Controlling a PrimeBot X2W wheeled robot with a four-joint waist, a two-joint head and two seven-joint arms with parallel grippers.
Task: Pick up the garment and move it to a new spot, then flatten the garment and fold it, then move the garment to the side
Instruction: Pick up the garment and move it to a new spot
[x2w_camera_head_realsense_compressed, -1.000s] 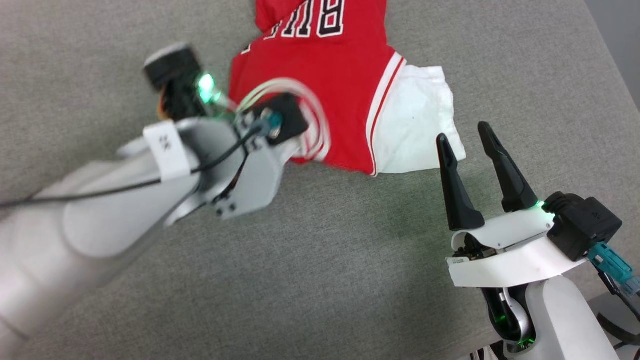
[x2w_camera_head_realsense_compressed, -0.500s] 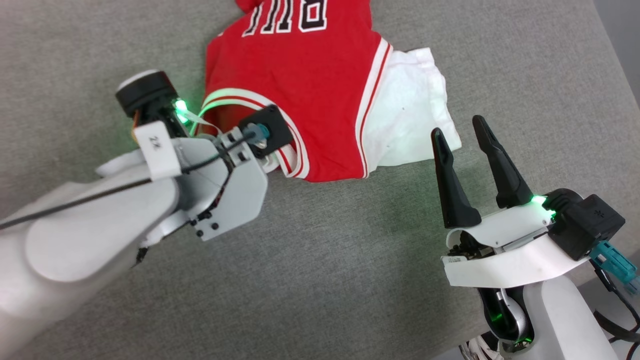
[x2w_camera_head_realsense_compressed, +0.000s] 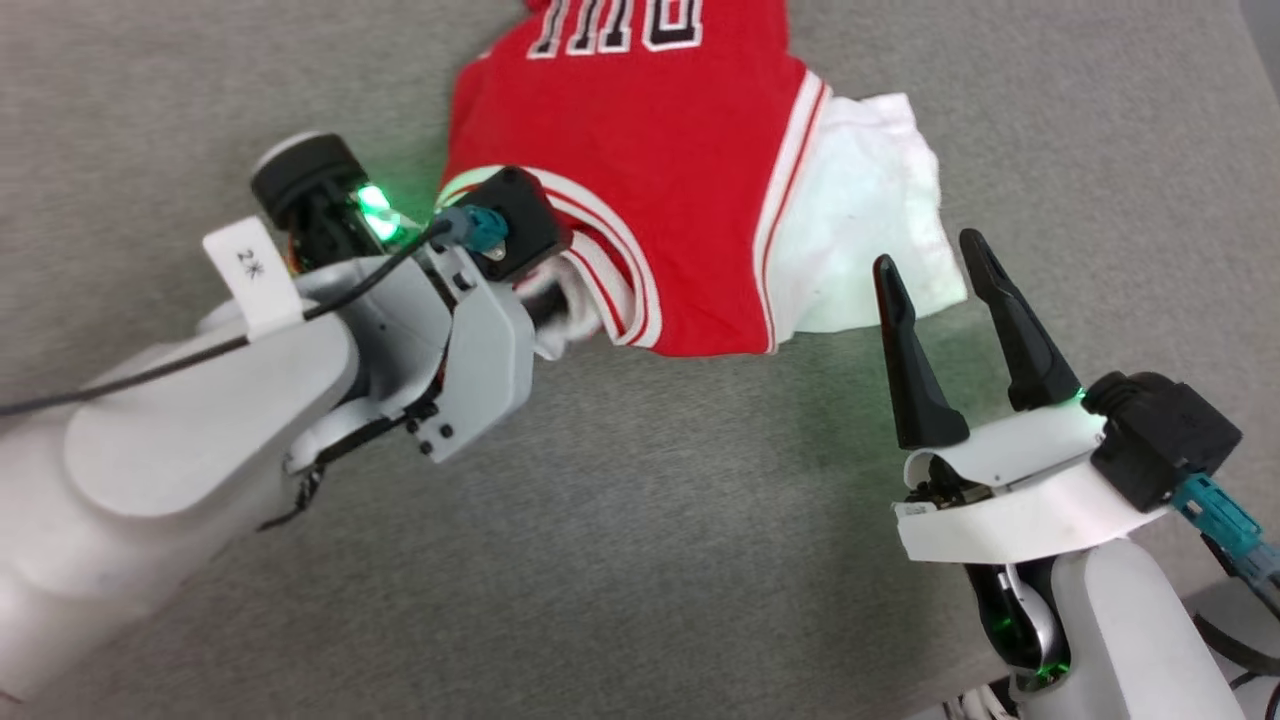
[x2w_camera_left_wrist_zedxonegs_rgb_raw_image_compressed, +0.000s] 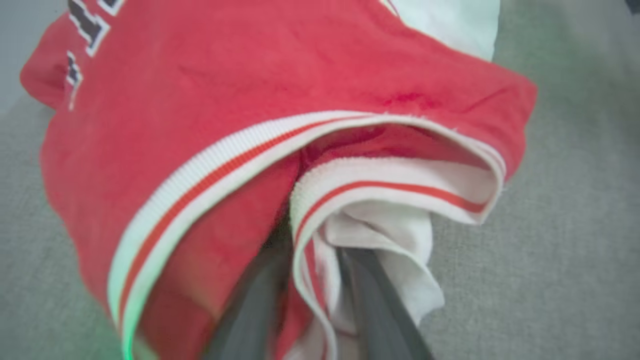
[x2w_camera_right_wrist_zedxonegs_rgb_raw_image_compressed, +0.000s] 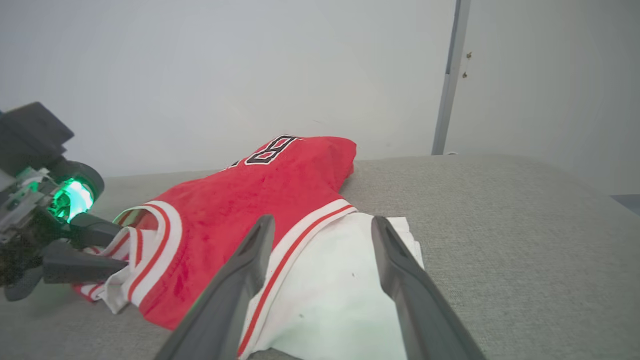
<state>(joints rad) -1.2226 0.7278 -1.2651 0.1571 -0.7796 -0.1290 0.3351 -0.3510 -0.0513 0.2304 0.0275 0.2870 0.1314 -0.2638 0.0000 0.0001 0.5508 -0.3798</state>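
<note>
The garment is red with white sleeves, white-and-red striped trim and black-and-white lettering; the bench is grey.

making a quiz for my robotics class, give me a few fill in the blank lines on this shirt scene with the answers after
The left gripper is opening at the garment's ____-and-red striped trim.
The right gripper, near the white sleeve, has its jaws ____.
The garment lies on a ____ fabric surface.
Missing words: white; open; grey.
</note>
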